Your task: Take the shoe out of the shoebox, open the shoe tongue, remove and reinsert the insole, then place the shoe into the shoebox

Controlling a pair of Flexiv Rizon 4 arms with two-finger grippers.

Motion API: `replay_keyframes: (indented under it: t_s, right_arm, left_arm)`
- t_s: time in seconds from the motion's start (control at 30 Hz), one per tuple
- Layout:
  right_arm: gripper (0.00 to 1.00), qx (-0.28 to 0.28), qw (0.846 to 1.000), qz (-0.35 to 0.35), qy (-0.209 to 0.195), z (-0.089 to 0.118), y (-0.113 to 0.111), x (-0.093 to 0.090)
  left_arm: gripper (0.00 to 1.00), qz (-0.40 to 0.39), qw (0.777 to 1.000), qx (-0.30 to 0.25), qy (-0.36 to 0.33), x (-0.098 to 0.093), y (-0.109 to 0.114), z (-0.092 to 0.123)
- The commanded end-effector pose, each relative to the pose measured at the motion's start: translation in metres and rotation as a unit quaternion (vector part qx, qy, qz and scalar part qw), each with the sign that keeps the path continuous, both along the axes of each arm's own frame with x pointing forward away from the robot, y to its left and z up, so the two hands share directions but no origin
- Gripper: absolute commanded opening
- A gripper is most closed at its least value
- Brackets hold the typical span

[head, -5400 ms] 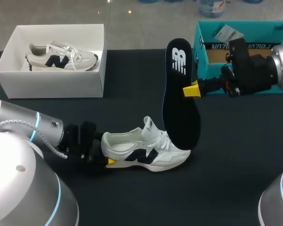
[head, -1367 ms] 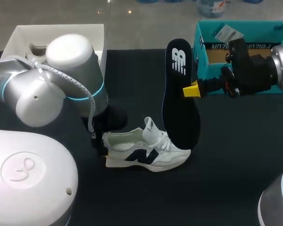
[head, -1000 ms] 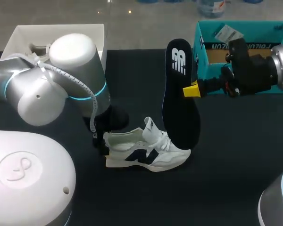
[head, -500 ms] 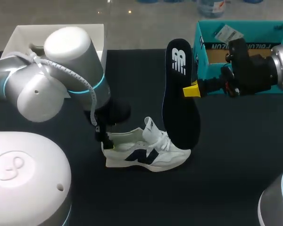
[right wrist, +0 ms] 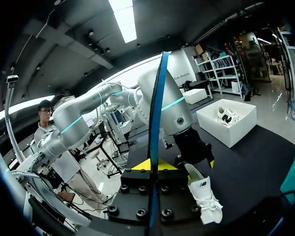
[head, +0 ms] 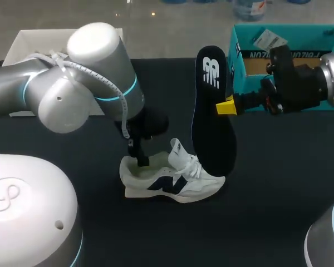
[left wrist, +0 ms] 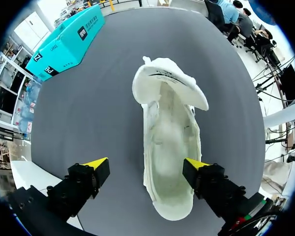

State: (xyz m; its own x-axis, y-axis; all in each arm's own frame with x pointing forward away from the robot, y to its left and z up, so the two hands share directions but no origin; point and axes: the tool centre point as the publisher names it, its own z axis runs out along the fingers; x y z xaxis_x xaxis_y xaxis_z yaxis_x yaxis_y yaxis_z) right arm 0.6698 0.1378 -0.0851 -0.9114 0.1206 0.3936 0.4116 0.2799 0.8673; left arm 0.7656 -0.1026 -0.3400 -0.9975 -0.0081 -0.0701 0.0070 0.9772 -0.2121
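While the bendy insole point(head: 214, 125) is pinched by the right end effector point(head: 226, 105), the left end effector point(left wrist: 146, 164) is spread over the shoe's point(left wrist: 169, 147) firm heel.

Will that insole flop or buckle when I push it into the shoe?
Probably holds shape: pinched midway by the right claw, the insole stands straight, no droop. Its edge looks thin, so it may bend if the toe jams. Likely light: one pinch carries it.

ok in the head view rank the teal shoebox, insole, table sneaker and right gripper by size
1. teal shoebox, though partly hidden
2-3. black insole and white sneaker: near alike; the insole is held up nearer the camera, so unsure
4. right gripper, shut on the insole
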Motion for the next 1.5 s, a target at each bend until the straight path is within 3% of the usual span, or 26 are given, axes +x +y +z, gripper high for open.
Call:
replay_keyframes:
  t_s: [0.03, 0.1, 0.17, 0.43, 0.53, 0.6, 0.63, 0.73, 0.8, 1.33, 1.43, 1.5]
  right_arm:
    - [0.0, -0.001, 1.0, 0.0, 0.001, 0.0, 0.001, 0.0]
    - [0.0, -0.001, 1.0, 0.0, 0.001, 0.0, 0.001, 0.0]
    - [0.0, -0.001, 1.0, 0.0, 0.001, 0.0, 0.001, 0.0]
    - [0.0, -0.001, 1.0, 0.0, 0.001, 0.0, 0.001, 0.0]
    - [0.0, -0.001, 1.0, 0.0, 0.001, 0.0, 0.001, 0.0]
    - [0.0, -0.001, 1.0, 0.0, 0.001, 0.0, 0.001, 0.0]
    - [0.0, -0.001, 1.0, 0.0, 0.001, 0.0, 0.001, 0.0]
    - [0.0, -0.001, 1.0, 0.0, 0.001, 0.0, 0.001, 0.0]
    - [0.0, -0.001, 1.0, 0.0, 0.001, 0.0, 0.001, 0.0]
    - [0.0, -0.001, 1.0, 0.0, 0.001, 0.0, 0.001, 0.0]
    - [0.0, -0.001, 1.0, 0.0, 0.001, 0.0, 0.001, 0.0]
    - [0.0, -0.001, 1.0, 0.0, 0.001, 0.0, 0.001, 0.0]
  left_arm:
    - [0.7, 0.001, 1.0, 0.003, 0.007, 0.017, -0.025, -0.025]
    - [0.72, 0.003, 1.0, -0.004, 0.006, 0.019, -0.03, -0.03]
    - [0.49, 0.003, 1.0, -0.003, 0.009, 0.02, -0.032, -0.033]
    - [0.46, -0.015, 1.0, -0.009, 0.017, 0.017, -0.036, -0.04]
    - [0.33, -0.022, 0.999, -0.012, 0.029, 0.015, -0.038, -0.043]
    - [0.17, -0.022, 0.999, -0.011, 0.036, 0.011, -0.037, -0.043]
    - [0.0, -0.029, 0.999, -0.013, 0.038, 0.008, -0.035, -0.042]
    - [0.0, -0.026, 0.999, -0.007, 0.034, -0.004, -0.026, -0.039]
    - [0.0, 0.04, 0.999, 0.023, -0.001, -0.015, -0.014, -0.038]
    - [0.0, 0.04, 0.999, 0.023, -0.001, -0.015, -0.014, -0.038]
    - [0.0, -0.038, 0.999, 0.015, -0.004, -0.011, -0.018, -0.023]
    - [0.0, -0.137, 0.99, 0.007, 0.013, -0.005, -0.024, -0.016]
